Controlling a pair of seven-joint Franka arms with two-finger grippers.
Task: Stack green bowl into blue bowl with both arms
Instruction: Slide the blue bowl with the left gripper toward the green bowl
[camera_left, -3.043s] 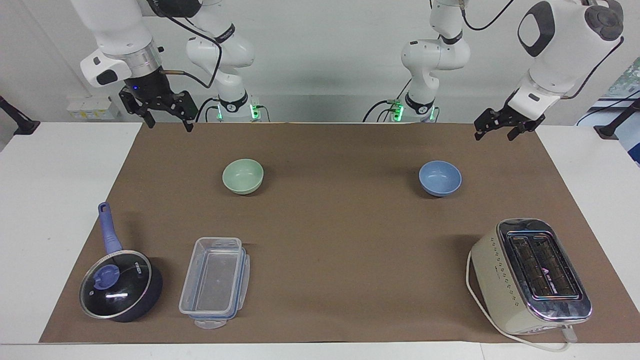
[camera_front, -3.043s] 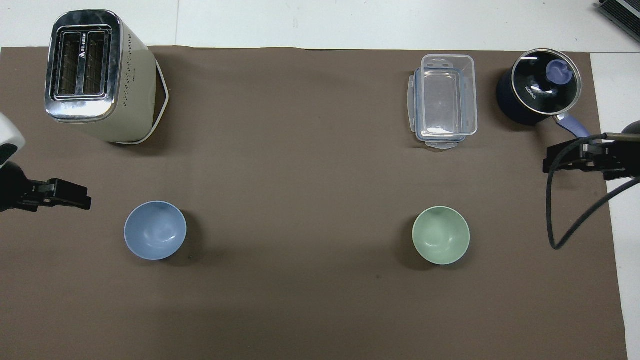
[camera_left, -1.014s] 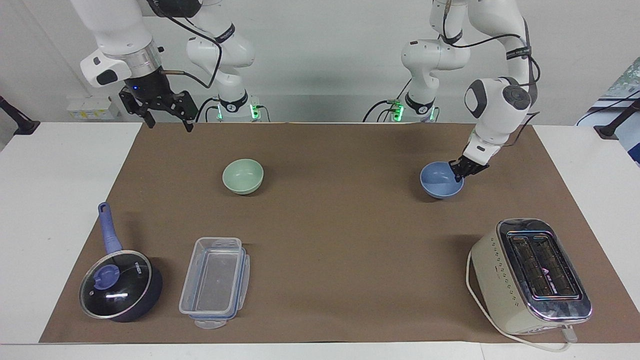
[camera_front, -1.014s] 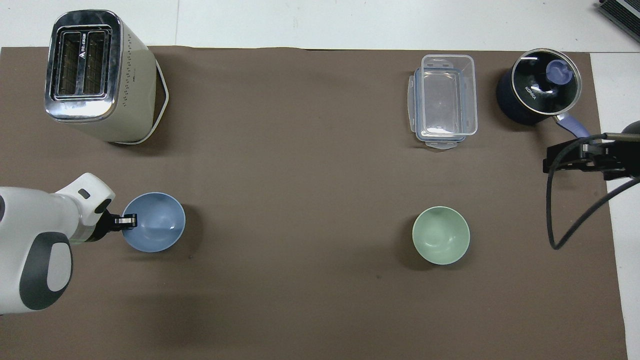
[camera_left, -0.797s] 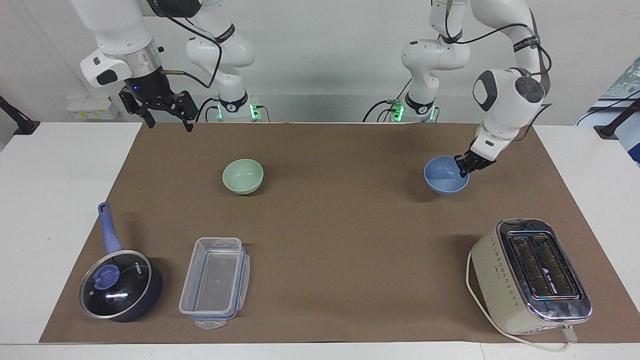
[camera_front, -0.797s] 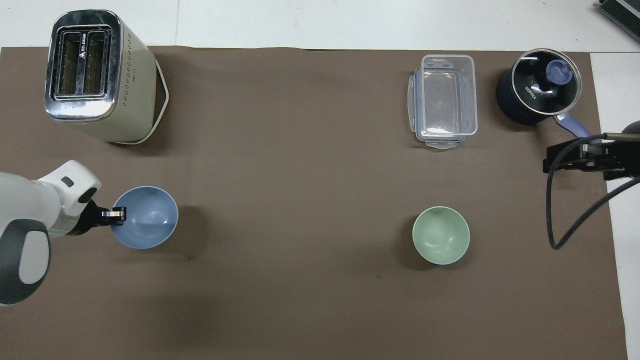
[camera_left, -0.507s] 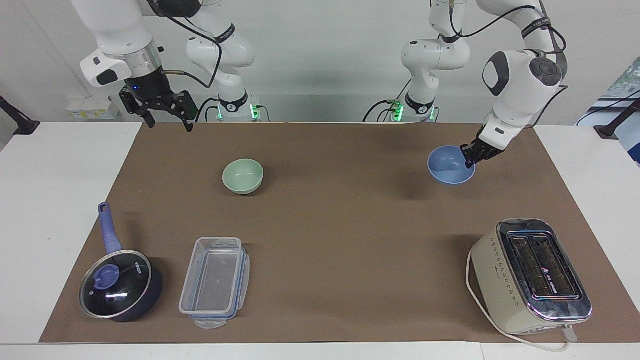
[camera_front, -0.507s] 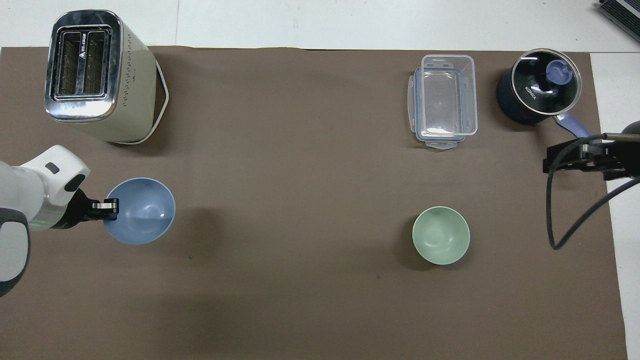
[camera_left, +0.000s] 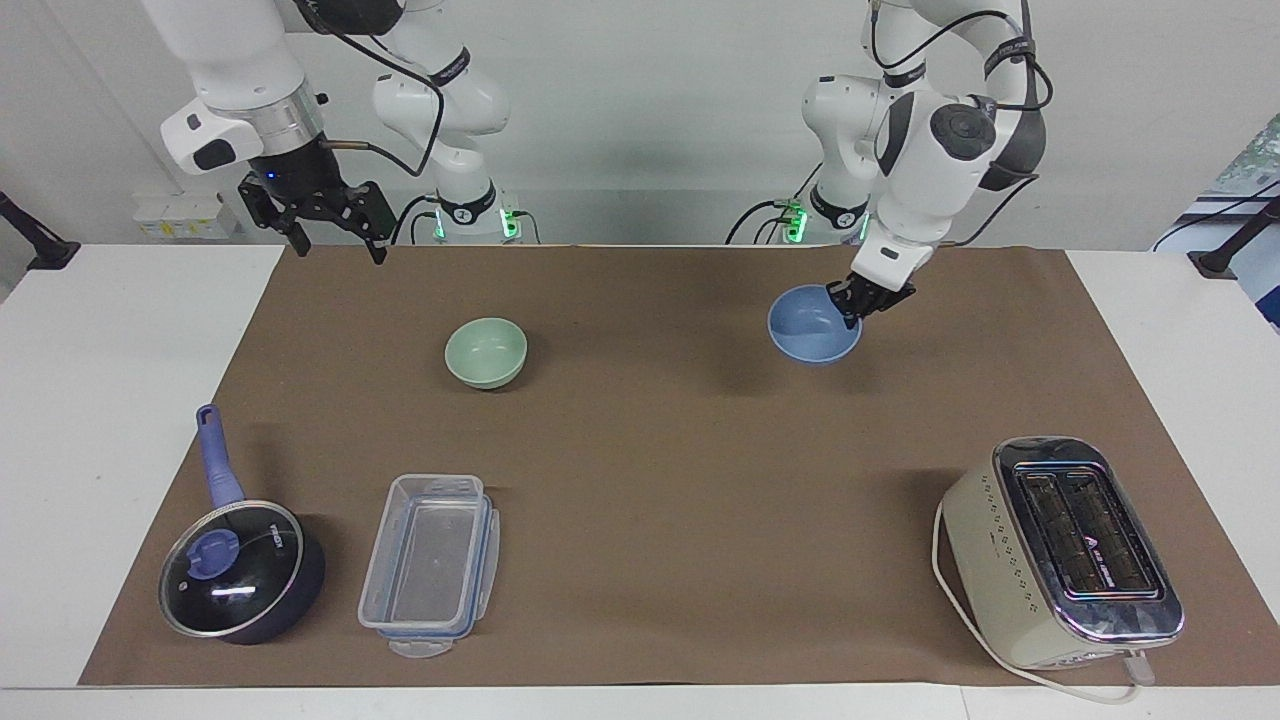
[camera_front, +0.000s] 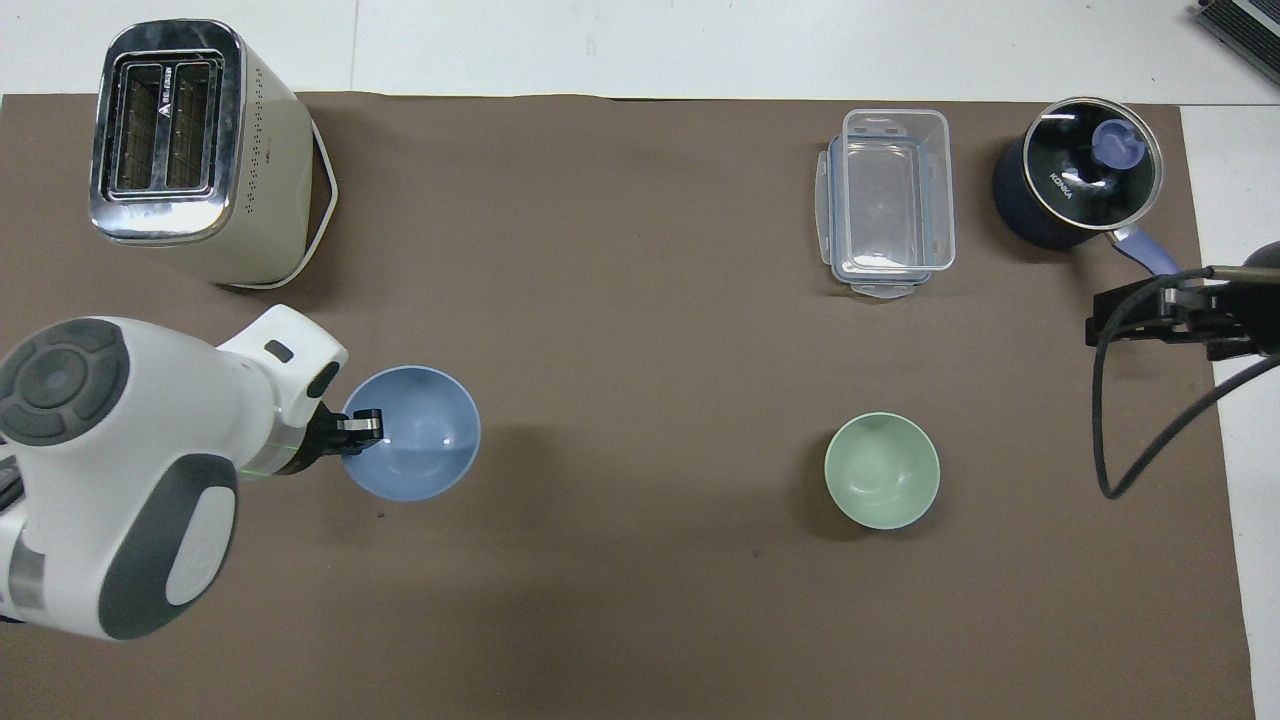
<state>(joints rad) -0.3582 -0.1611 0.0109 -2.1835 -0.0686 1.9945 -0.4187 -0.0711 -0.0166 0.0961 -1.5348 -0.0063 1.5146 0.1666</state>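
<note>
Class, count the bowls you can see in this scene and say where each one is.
2. The blue bowl is held by its rim in the left end effector, raised above the brown mat. The green bowl sits on the mat, toward the right arm's end. None appears hidden.

Glossy bowls, matt brown table cover, chrome-topped toaster

Both arms: glossy white rounded shells, dark grey oval caps at the joints. Black bands ring the base segments, each with a white mark; green lights glow at both bases. Loose black cables loop along the links. Right arm has a bare metal ring above its black gripper, with a small blue light. Left arm ends in a white wrist block.
</note>
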